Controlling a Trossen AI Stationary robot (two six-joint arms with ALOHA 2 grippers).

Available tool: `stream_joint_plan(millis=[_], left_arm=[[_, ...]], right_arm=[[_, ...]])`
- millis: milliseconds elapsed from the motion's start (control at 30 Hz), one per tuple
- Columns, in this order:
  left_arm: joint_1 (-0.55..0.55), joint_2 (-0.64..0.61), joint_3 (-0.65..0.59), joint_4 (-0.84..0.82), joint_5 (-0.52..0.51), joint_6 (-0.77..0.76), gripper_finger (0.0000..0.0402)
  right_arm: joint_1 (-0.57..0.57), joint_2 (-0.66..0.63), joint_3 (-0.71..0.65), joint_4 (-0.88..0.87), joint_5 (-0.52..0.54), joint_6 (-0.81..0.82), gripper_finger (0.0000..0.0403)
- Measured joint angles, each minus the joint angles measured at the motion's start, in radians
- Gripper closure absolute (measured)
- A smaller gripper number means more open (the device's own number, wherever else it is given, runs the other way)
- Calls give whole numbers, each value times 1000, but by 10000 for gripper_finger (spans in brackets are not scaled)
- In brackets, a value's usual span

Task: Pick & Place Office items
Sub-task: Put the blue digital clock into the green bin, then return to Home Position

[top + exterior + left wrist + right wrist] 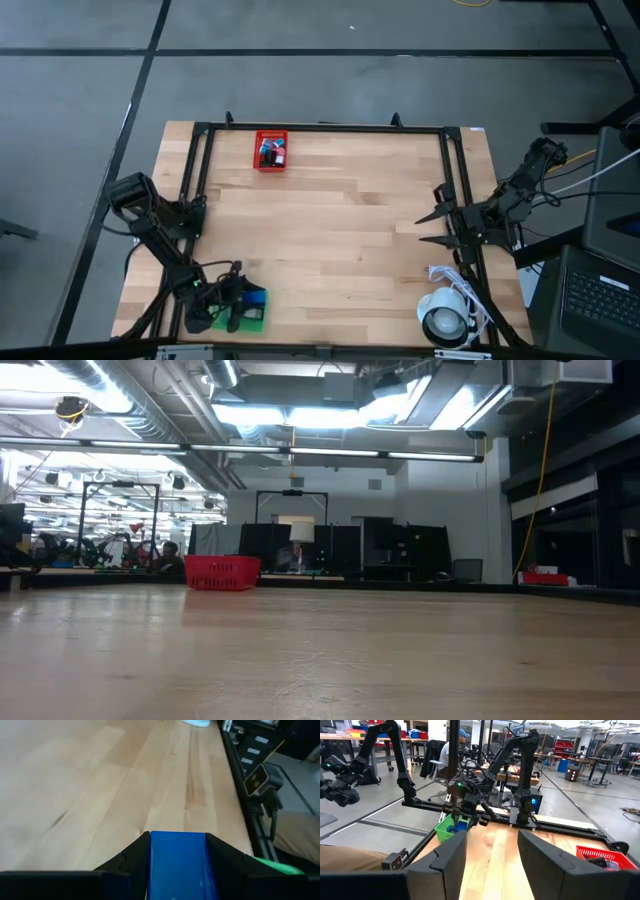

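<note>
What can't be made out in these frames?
- Items in the red bin: too small in the high view; the mesh wall hides them in the low view.
- Green bin: its contents are covered by the left gripper in the high view.
- Blue item between the left fingers: its lower end is cut off by the left wrist view's edge.

two bins (270, 151) — one lamp (443, 320), two arms (160, 230)

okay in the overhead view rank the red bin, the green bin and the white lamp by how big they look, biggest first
1. White lamp with its cable.
2 and 3. Green bin and red bin: unsure, since the left pincer hides part of the green one.
</note>
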Motion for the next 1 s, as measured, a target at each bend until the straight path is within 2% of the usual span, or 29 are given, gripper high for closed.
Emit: stream_joint_plan(millis=[67,200,267,400,500,600,800,900,1000], left_arm=[[-3,-1,-19,20,27,-32,252],[-16,0,-24,19,17,-79,252],[-14,0,-24,25,10,-89,225],[-14,0,-17,29,10,-80,145],[-14,0,-6,37,13,-48,126],[-16,0,7,64,12,14,144],[-22,0,19,92,6,72,228],[-37,0,19,128,-57,114,260],[-51,0,19,212,-161,243,279]], right_arm=[[0,6,0,0,5,15,220],[0,19,0,5,5,25,220],[0,25,0,15,5,25,220],[0,34,0,30,8,24,220],[0,34,0,30,8,22,220],[0,34,0,30,8,19,220],[0,34,0,30,8,13,220],[0,34,0,30,8,4,220],[0,34,0,30,46,-2,220]])
